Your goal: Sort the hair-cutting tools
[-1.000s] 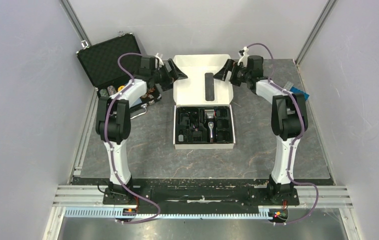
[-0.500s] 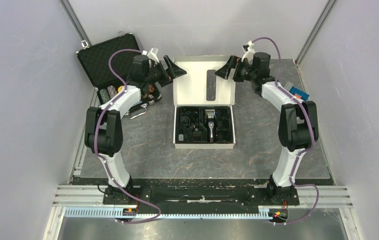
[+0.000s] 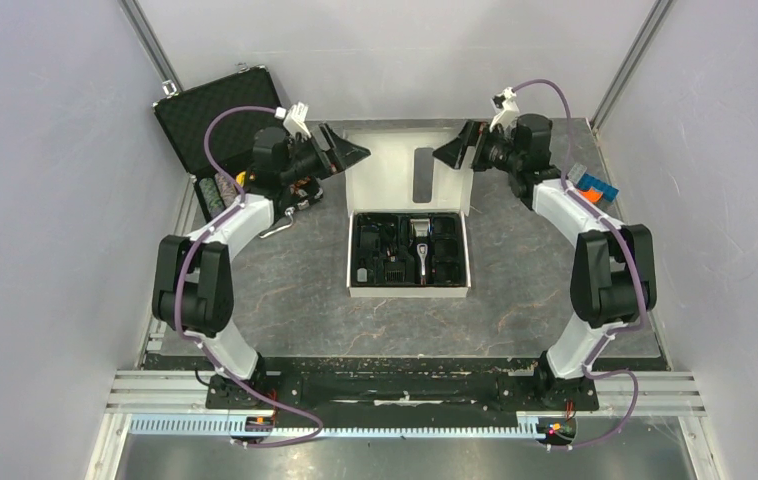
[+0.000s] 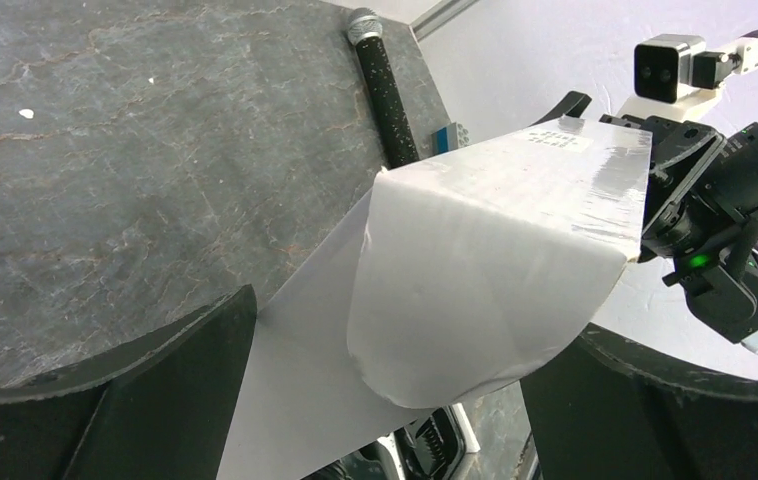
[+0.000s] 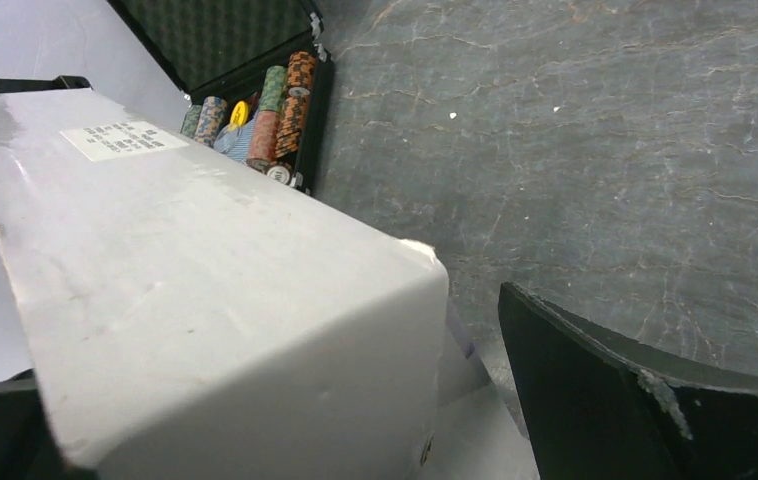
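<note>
The black-and-silver hair clipper (image 3: 421,245) lies in the black insert of an open white box (image 3: 410,290) at mid table. Black comb attachments (image 3: 446,250) sit in compartments beside it. The box's white lid (image 3: 395,180) stands tilted up at the far side. My left gripper (image 3: 351,152) is open at the lid's left corner. My right gripper (image 3: 451,152) is open at its right corner. In the left wrist view the lid (image 4: 475,260) lies between the wide-apart fingers of the left gripper (image 4: 395,330). In the right wrist view the lid (image 5: 205,300) fills the space inside the right gripper (image 5: 245,340).
An open black case (image 3: 217,130) with stacks of colourful chips (image 3: 220,185) stands at the back left; the chips also show in the right wrist view (image 5: 275,105). A black microphone with a silver head and a blue item (image 3: 595,187) lie at the back right.
The lid has swung up from a lower tilt behind the box to a steep tilt. Both grippers rose and stayed at its corners; both arms' elbows moved outward.
</note>
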Action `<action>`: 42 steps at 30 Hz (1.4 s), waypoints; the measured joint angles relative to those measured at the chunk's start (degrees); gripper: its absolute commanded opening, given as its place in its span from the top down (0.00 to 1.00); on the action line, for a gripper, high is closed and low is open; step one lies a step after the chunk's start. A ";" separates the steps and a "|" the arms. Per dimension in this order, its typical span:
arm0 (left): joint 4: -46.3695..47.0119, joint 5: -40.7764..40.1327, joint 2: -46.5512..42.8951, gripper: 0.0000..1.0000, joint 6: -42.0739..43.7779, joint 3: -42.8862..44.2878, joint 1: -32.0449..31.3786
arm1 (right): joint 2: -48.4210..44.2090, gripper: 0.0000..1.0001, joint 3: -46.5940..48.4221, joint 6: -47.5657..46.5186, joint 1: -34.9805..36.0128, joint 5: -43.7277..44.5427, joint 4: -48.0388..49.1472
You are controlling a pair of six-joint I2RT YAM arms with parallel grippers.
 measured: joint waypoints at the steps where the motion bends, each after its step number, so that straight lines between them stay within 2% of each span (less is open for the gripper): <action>1: 0.87 0.11 -0.39 0.00 0.00 -0.85 0.00 | -0.70 0.02 -1.11 -0.11 0.02 -0.20 0.55; 10: 7.72 0.42 -5.25 0.00 0.00 -9.44 -0.39 | -6.54 0.02 -10.10 -0.50 1.03 0.85 3.56; 21: 9.38 -6.97 -13.90 0.00 0.00 -19.04 -3.26 | -17.14 0.02 -21.84 0.72 5.22 11.02 8.09; 32: 11.23 -14.60 -19.02 0.00 0.44 -25.86 -6.97 | -22.12 0.02 -32.17 1.11 9.09 21.00 15.47; 42: 12.76 -19.17 -23.02 0.00 1.07 -34.86 -9.86 | -26.86 0.02 -41.57 -0.31 11.56 23.21 18.23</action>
